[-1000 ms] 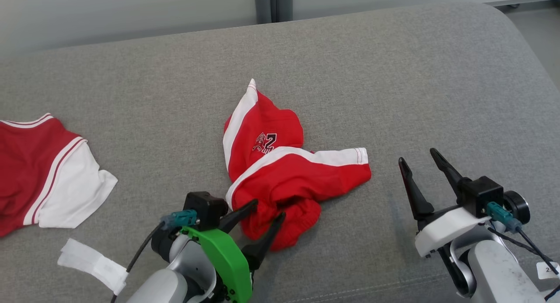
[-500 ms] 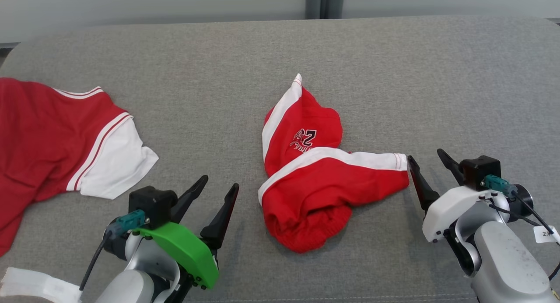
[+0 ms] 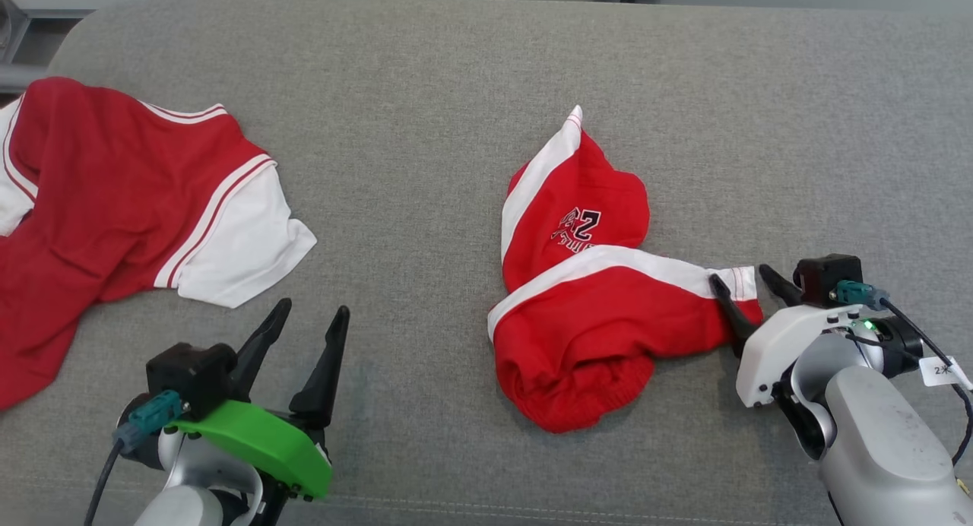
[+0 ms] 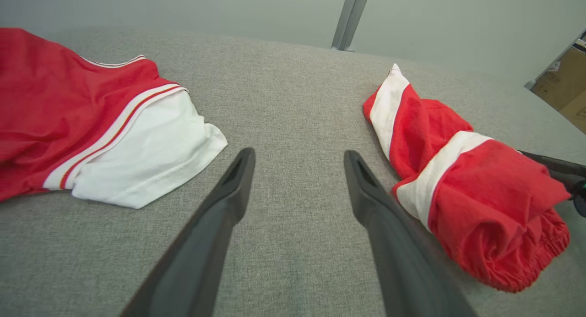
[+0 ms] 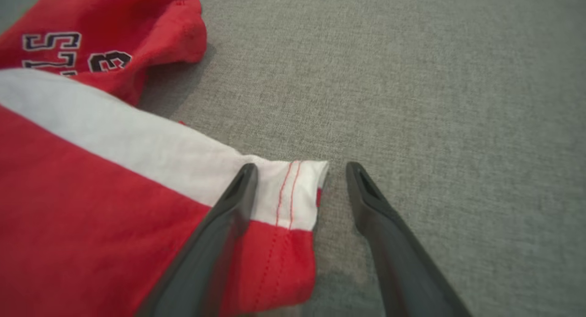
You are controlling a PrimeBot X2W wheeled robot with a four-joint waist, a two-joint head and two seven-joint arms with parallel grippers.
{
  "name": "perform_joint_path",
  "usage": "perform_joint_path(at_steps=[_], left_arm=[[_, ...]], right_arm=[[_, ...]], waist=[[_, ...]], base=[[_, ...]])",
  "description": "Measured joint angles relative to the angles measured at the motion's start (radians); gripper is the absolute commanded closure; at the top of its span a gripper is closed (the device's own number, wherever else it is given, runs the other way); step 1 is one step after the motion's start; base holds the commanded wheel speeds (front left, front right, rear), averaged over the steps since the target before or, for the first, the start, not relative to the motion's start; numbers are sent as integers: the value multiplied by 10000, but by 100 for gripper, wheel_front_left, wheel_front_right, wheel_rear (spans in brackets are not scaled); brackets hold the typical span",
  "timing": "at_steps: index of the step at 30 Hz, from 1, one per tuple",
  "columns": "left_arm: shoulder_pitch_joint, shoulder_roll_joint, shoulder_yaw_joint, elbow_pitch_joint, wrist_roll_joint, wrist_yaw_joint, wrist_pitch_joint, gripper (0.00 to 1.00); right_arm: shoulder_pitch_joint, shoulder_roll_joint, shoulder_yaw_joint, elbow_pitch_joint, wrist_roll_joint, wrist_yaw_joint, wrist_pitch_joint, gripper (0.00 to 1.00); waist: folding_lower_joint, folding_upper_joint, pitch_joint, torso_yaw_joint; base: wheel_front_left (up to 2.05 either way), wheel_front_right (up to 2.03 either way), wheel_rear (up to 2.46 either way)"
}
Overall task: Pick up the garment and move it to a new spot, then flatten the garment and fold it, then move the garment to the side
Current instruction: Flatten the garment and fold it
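Looks like a robotics lab or test room to me, not a home. Bare grey-green wall (image 4: 183, 10) and a metal post (image 4: 349, 14) straight ahead of the left jaws, a cardboard box (image 4: 565, 85) off to their right, and everything sits on a grey fabric-covered table (image 3: 456, 70) with rounded corners.

A red shirt (image 3: 106, 199) with a white sleeve trimmed in red and white stripes is laid rumpled at the left of the grey fabric-covered surface (image 3: 426, 85), and is cut off by the left edge of the head view. Behind the surface, a pale grey wall (image 4: 183, 5) is divided by a grey upright post (image 4: 350, 14). Brown cardboard boxes (image 4: 565, 85) are seen at the far right of the left wrist view.
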Motion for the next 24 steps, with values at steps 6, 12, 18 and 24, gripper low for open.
perform_joint_path(at_steps=[6,12,18,24], left_arm=[[270,15,290,52,-92,13,-215,0],[328,88,587,82,-157,88,-376,0],[470,151,748,81,-180,100,-407,0],[471,138,708,79,-351,100,-449,0]], right_arm=[[-224,-4,171,435,148,67,236,7],[-403,48,541,610,176,157,311,100],[-616,-36,667,458,322,171,234,100],[-1054,-683,324,-119,520,171,-140,100]], waist=[[0,0,74,8],[0,0,46,-210],[0,0,38,-510],[0,0,31,-819]], base=[[0,0,0],[0,0,0],[0,0,0],[0,0,0]])
